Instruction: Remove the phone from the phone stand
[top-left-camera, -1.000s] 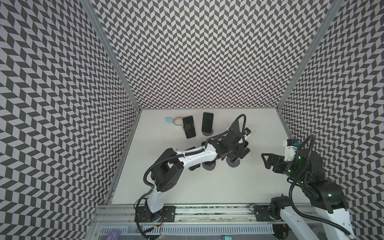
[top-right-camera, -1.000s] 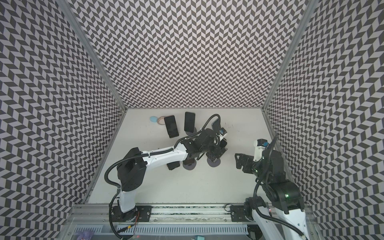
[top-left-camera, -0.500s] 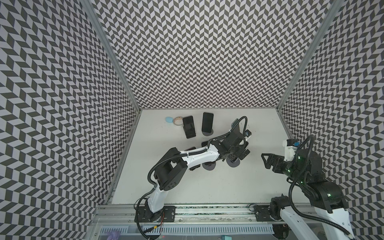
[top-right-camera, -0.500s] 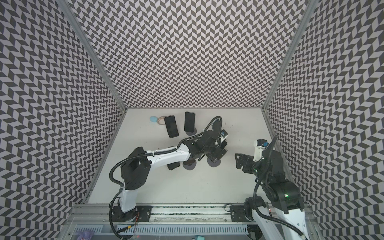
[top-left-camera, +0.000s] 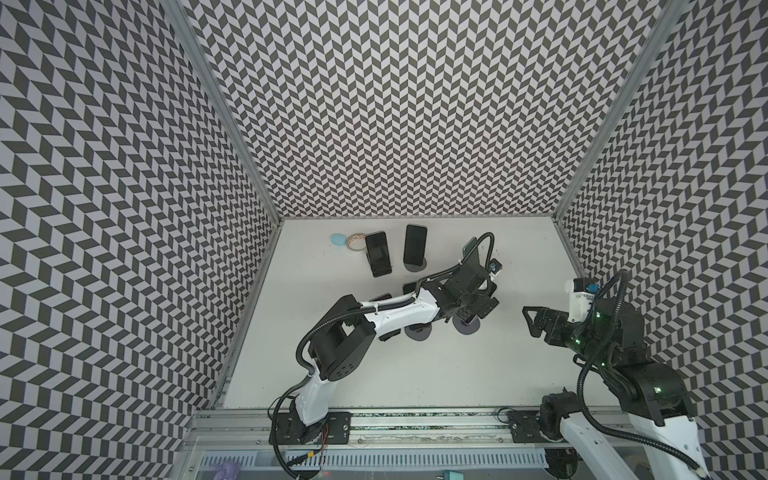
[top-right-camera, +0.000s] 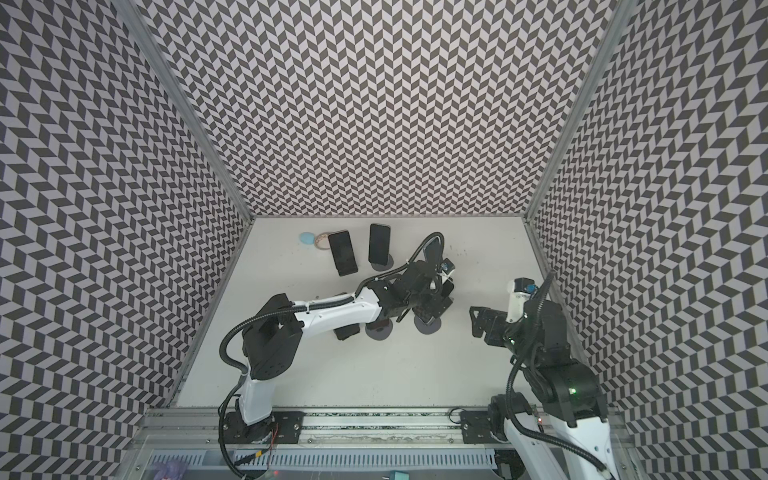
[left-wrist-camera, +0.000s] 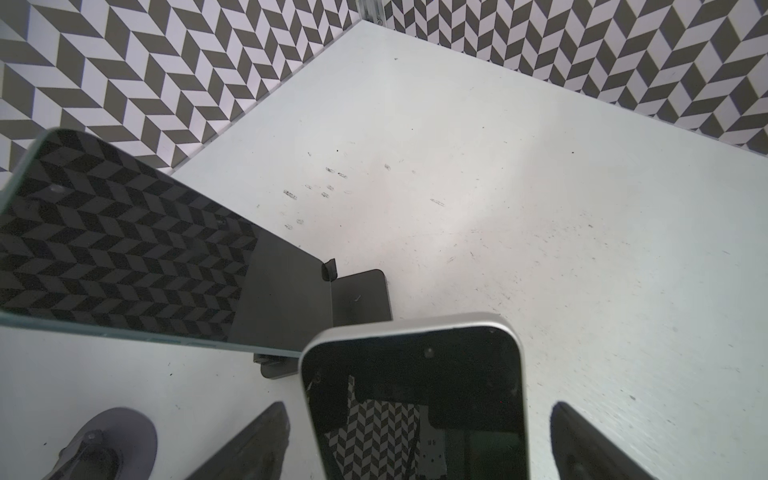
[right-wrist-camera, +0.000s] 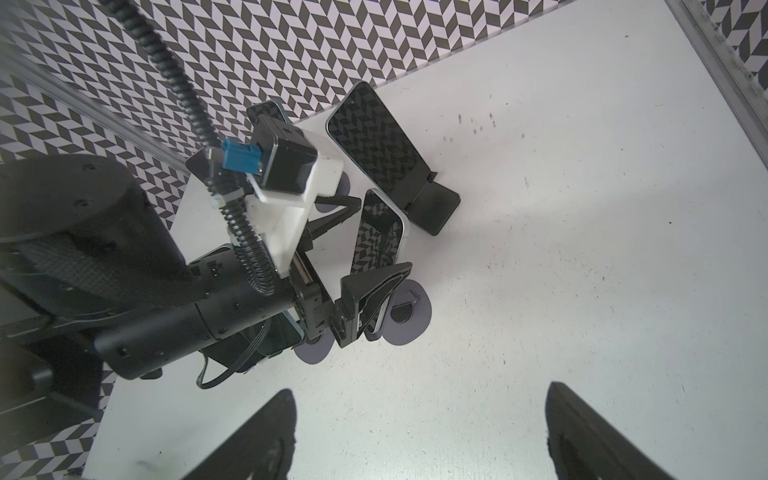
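Left wrist view: the left tool (left-wrist-camera: 419, 415) straddles the white-edged phone (left-wrist-camera: 415, 374). Its fingers (left-wrist-camera: 257, 440) are spread apart, with a clear gap showing on each side of the phone, so no grip is made. The right wrist view confirms that the phone is seated upright on its round-based stand (right-wrist-camera: 419, 320) on the bench (left-wrist-camera: 540, 166). A second, darker phone (left-wrist-camera: 124, 249) stands just beside it on a rectangular stand. The right tool (right-wrist-camera: 419, 390) hangs well apart near the bench's right side, jaws apart and empty.

Progress, as judged: the approach and alignment are done. Closing on the phone, lifting it clear of the cradle and setting it down all remain. The task is at an early stage.

Change from the frames a second ago: the left arm's elbow has shifted slightly to the right, while its tool stays over the same phone. The right arm shows no visible change, and no phone has moved.
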